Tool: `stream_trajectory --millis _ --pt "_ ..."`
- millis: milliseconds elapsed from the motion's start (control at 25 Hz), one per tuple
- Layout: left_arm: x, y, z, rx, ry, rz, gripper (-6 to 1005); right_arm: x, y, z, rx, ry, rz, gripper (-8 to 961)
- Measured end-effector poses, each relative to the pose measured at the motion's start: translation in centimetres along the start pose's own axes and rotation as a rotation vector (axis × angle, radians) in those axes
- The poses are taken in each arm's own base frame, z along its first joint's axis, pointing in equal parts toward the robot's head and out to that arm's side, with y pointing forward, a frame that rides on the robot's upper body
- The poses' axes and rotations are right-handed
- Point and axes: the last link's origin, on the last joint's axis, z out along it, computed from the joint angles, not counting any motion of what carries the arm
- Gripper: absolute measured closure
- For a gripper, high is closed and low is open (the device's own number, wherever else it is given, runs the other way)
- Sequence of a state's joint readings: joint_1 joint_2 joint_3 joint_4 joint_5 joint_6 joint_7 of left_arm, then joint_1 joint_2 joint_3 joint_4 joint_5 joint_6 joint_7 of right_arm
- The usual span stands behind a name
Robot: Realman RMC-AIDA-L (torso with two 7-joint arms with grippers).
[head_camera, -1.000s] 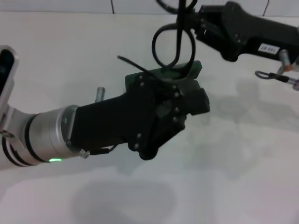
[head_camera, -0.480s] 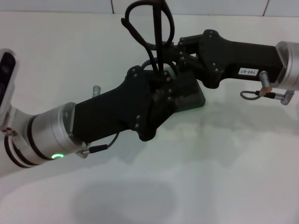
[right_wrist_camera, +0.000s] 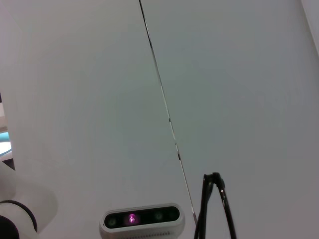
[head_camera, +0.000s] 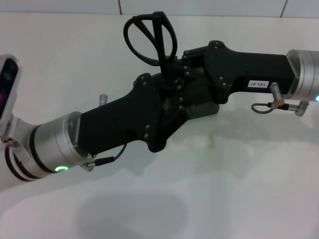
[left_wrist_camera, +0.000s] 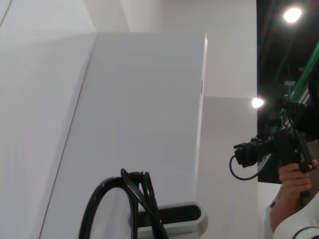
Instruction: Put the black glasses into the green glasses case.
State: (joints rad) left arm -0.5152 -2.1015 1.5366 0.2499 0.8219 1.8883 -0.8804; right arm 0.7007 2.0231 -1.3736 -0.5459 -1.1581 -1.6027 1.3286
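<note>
Thin black-framed glasses (head_camera: 149,37) stand upright between both black grippers over the mostly hidden dark green case (head_camera: 207,107); jaw states unclear. Light, fragile: best held at the frame.

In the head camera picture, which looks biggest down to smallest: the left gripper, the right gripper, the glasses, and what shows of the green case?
1. left gripper, though nearer the camera, which inflates it.
2. right gripper, clearly slimmer.
3. black glasses, sticking up above both.
4. green glasses case, smallest only because the grippers hide most of it.
</note>
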Motion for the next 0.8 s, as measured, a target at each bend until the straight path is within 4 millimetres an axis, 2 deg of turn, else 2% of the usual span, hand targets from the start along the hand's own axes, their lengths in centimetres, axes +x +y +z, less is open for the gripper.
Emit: stream_trajectory --millis 480,640,800 --pt "-0.4 -0.1 -0.4 0.034 -0.015 -0.017 967 -0.2 -0.2 -0.2 0.010 0.002 0.003 898" --pt "-0.5 0.3 -1.3 0.056 -0.009 -0.027 967 -0.4 -1.3 -1.3 0.086 0.022 -0.014 898" --pt "-0.5 1.3 -2.7 0.073 0.007 -0.018 967 -0.4 -2.9 -2.4 0.147 0.148 -0.062 897"
